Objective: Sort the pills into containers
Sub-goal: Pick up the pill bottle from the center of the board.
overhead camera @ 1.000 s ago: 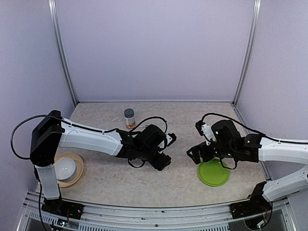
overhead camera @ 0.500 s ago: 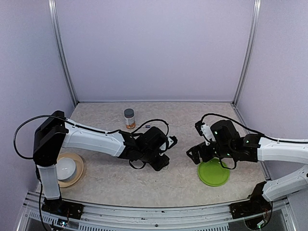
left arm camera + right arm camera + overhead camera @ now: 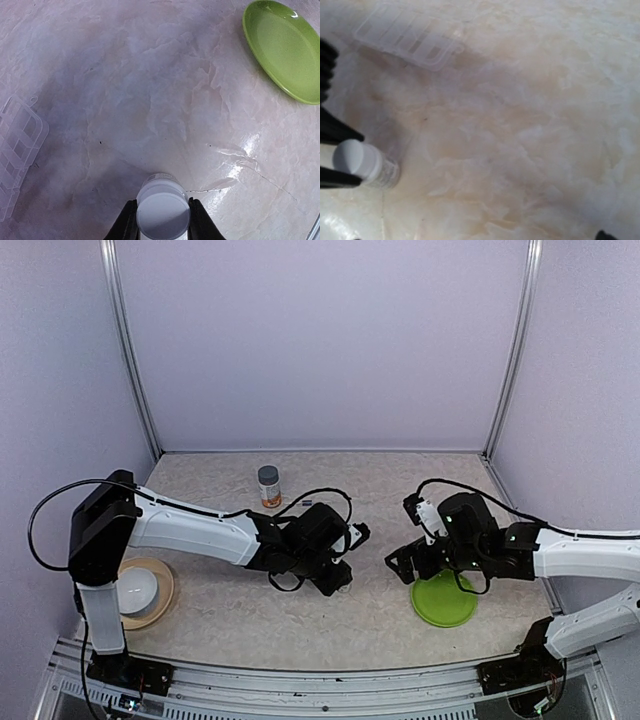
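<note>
Gripping step in hand: clamped with the left gripper (image 3: 163, 226) on the small vial (image 3: 163, 212) at mid-table, right gripper (image 3: 400, 562) spread apart beside the green plate (image 3: 447, 605); next, probably, to lift carefully and remove the white cap.

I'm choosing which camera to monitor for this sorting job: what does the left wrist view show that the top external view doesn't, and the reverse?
Only the left wrist view: the small white-capped vial clamped in the left tool, seen close up, and a clear compartment box at the left edge. Only the top external view: the gray-capped bottle near the back, and the white bowl on its tan plate. Both: the green plate and the marbled table.
</note>
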Motion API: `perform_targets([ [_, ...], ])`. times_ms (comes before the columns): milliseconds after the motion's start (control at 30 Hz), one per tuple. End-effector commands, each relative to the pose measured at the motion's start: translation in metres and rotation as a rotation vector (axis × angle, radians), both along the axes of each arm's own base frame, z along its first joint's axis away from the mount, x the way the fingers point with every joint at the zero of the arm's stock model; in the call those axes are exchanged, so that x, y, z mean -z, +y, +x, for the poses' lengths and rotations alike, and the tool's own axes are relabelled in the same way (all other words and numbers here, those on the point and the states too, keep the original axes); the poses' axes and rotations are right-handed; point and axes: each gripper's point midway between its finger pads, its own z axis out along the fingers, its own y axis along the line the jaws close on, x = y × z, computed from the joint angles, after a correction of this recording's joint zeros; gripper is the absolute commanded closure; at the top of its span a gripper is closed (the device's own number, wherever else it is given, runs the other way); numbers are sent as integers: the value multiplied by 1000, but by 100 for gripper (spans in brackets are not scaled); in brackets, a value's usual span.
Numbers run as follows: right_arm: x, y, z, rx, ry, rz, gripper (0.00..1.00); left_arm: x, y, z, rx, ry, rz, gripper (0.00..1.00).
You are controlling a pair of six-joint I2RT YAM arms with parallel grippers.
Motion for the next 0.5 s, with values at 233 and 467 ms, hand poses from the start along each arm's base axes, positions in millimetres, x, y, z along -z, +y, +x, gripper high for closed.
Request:
perform_targets([
  [233,-36,53,-53,-458,-80,283,1,-78,-3,-23,144,-21,-264,82],
  [467,-56,71,-92,-689,-74,447,2,-121,-5,-58,307,-43,-411,86],
])
